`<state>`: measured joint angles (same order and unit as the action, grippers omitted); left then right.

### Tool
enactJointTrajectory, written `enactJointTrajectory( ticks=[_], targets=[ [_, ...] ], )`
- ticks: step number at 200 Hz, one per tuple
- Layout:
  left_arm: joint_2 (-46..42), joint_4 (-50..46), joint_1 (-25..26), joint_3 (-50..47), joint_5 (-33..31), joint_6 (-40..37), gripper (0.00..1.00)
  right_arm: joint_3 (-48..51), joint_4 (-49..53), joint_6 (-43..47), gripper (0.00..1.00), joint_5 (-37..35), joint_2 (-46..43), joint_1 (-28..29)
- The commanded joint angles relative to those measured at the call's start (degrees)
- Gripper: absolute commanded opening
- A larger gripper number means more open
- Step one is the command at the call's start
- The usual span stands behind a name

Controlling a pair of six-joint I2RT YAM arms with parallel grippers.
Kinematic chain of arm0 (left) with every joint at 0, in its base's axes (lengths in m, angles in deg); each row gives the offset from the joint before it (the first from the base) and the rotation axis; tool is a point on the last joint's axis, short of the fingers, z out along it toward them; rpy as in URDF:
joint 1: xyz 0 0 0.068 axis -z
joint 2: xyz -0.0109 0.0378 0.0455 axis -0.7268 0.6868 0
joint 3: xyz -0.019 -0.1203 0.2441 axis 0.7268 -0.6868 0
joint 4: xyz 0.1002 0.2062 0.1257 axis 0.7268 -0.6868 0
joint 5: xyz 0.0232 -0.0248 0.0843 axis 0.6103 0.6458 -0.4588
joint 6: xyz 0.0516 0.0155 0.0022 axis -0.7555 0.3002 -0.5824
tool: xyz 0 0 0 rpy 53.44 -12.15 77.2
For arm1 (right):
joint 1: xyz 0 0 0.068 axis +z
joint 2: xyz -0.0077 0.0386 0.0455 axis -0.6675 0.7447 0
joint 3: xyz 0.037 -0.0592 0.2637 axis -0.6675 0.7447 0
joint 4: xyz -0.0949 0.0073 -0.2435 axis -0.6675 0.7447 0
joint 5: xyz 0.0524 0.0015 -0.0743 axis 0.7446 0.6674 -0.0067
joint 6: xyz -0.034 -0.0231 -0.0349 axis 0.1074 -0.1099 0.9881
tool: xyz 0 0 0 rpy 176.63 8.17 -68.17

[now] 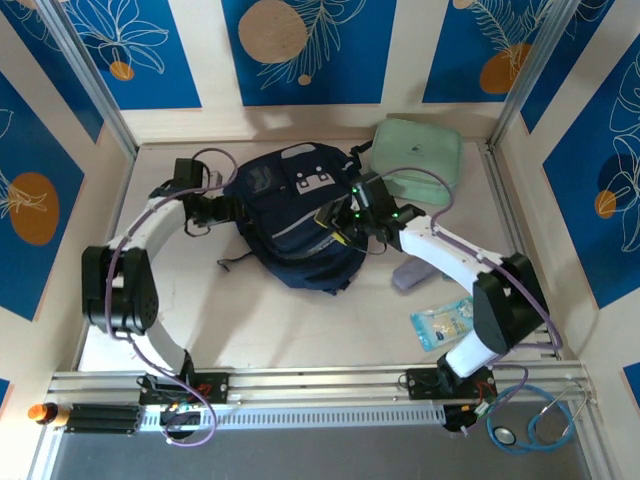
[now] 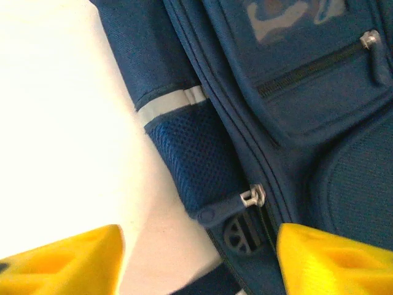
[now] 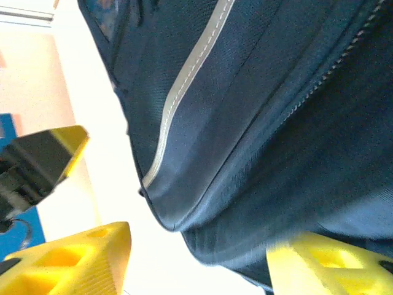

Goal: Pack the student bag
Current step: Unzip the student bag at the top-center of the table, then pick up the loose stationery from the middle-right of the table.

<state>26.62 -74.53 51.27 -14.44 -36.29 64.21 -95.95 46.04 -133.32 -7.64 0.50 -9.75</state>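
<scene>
Between the spread fingers of the left gripper (image 2: 199, 249), which pinch nothing, sits a small zip pull (image 2: 253, 196) beside a mesh pocket (image 2: 193, 166). A closing bite could catch mesh or seam instead of the pull and jam the zip.

The right gripper (image 3: 199, 261) is also spread, with bag (image 3: 258, 123) fabric bulging between its fingers. Clamping there may only bunch cloth.

Seen from above, the bag (image 1: 295, 215) lies mid-table, slightly toward 12 o'clock, with the left gripper at its 9 o'clock side and the right at 3. With neither holding it, a one-sided tug could drag it. A packet (image 1: 443, 322) and a grey item (image 1: 412, 272) lie outside it at 4 o'clock, unpacked.
</scene>
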Motion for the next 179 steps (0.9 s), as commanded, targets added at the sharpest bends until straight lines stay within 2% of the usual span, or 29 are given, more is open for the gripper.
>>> enactJointTrajectory(
  ticks=[1,28,61,82,129,179],
  targets=[
    [-8.9,-0.1,-0.3,-3.4,-0.8,0.6,0.76,1.6,9.5,7.0,0.66,-9.8,-6.2,-0.8],
    [-16.5,1.7,-0.3,-7.7,0.6,1.2,0.89,2.2,20.6,10.1,0.68,-20.0,-8.5,-3.9],
    [-20.5,4.4,-0.3,-9.9,5.4,2.6,0.97,6.9,26.7,8.9,0.8,-28.5,-10.9,-8.1],
    [-22.2,7.0,-0.3,-11.4,7.6,3.0,1.0,9.2,27.8,7.5,0.87,-29.1,-12.0,-10.8],
    [-21.8,9.9,-0.3,-12.0,10.0,3.4,1.0,12.5,28.5,3.4,0.88,-28.9,-12.1,-13.6],
    [-21.9,10.4,-0.3,-12.2,12.7,2.5,1.0,12.9,26.8,0.8,0.9,-26.6,-7.4,-15.5]
  ],
)
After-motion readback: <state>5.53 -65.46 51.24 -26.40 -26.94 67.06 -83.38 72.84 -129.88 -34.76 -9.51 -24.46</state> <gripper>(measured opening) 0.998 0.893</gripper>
